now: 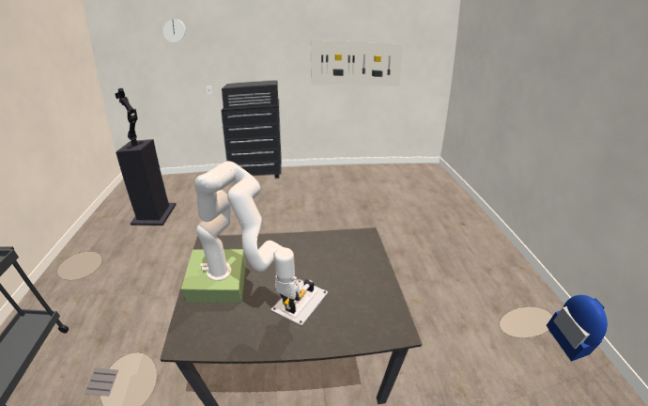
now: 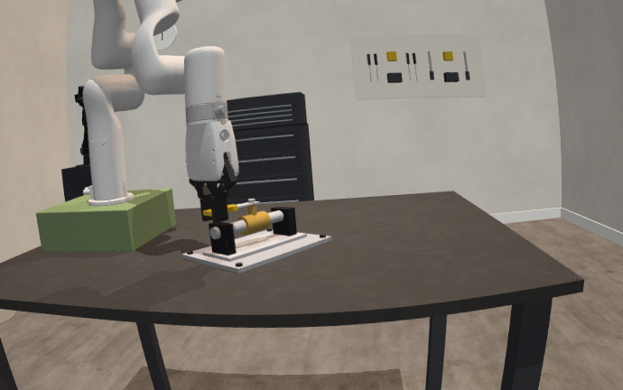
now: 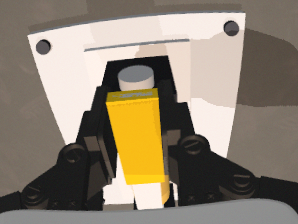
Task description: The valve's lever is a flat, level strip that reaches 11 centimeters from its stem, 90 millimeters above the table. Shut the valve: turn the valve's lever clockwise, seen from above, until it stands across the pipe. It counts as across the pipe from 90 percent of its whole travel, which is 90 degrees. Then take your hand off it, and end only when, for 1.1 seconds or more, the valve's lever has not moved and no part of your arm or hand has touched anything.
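A dark worktop [image 2: 413, 256] stands in a grey-walled room with a black drawer cabinet [image 2: 271, 146] against the back wall. Near the worktop's left edge a green block [image 2: 106, 222] carries the white arm [image 2: 107, 151], which bends down over a white base plate [image 2: 275, 250] just right of the block and towards the front edge. On the plate two black blocks hold a pale pipe [image 2: 241, 225] with a brass valve body [image 2: 255, 221]. The gripper [image 2: 216, 208] points straight down, its black fingers drawn in narrow and standing either side of the yellow-tipped end of the valve's lever [image 3: 140, 136]. The lever runs along the pipe, level above it.
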### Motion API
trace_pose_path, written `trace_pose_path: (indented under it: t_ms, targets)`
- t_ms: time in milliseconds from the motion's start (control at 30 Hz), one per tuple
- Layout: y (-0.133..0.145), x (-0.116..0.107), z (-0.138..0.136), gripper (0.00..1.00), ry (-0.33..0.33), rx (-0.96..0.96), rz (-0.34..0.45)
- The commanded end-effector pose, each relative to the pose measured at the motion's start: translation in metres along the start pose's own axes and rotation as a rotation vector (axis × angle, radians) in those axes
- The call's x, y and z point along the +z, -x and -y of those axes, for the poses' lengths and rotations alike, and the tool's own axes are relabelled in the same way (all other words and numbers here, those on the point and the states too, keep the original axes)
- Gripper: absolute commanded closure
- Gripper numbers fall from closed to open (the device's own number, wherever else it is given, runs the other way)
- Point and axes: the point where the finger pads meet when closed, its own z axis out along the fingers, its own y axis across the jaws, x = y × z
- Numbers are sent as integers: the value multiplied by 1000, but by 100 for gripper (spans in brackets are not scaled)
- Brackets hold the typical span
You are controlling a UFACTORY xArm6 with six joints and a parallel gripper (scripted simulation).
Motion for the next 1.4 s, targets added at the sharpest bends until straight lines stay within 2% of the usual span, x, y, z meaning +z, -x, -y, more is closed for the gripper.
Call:
trace_pose_path:
  t_ms: [0,1033,1367]
  targets:
    - [0,-1,1,100,-4,0,0]
    - [0,-1,1,100,-4,1,0]
    - [0,-1,-4,100,-4,56,0]
